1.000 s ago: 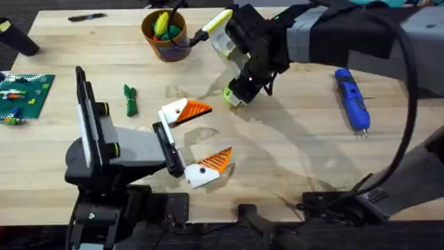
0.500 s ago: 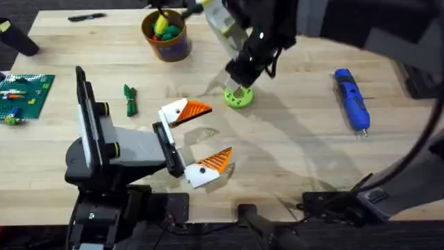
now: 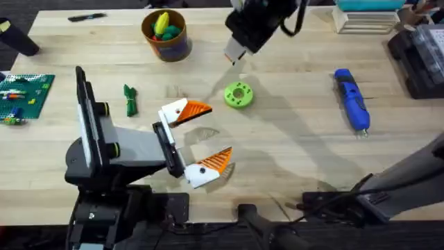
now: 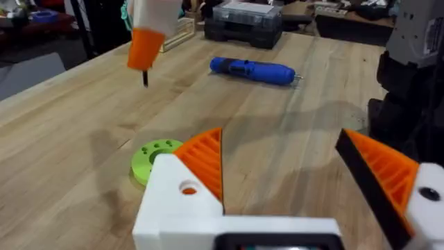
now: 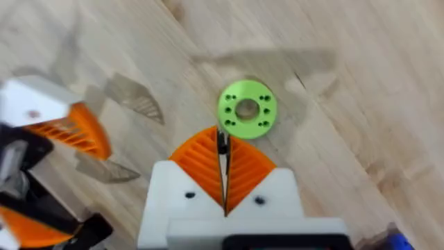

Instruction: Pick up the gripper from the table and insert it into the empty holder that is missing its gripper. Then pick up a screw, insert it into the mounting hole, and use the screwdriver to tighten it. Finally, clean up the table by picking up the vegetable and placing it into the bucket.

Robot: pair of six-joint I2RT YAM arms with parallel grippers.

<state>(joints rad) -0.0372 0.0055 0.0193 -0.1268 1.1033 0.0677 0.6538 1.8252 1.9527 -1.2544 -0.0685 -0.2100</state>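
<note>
The left arm sits low near its base, its left gripper (image 3: 200, 139) spread wide, orange-tipped fingers (image 4: 206, 160) well apart just above the table. The right arm reaches up and across the middle, the right gripper (image 3: 234, 50) raised with its pads (image 5: 201, 163) pressed together.

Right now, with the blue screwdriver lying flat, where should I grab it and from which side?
Probably the middle of the screwdriver's thick blue body, coming straight down with the fingers across its width. It lies flat on the table with bare wood along both long sides, and the thin bit at its near end looks too slim to hold.
</note>
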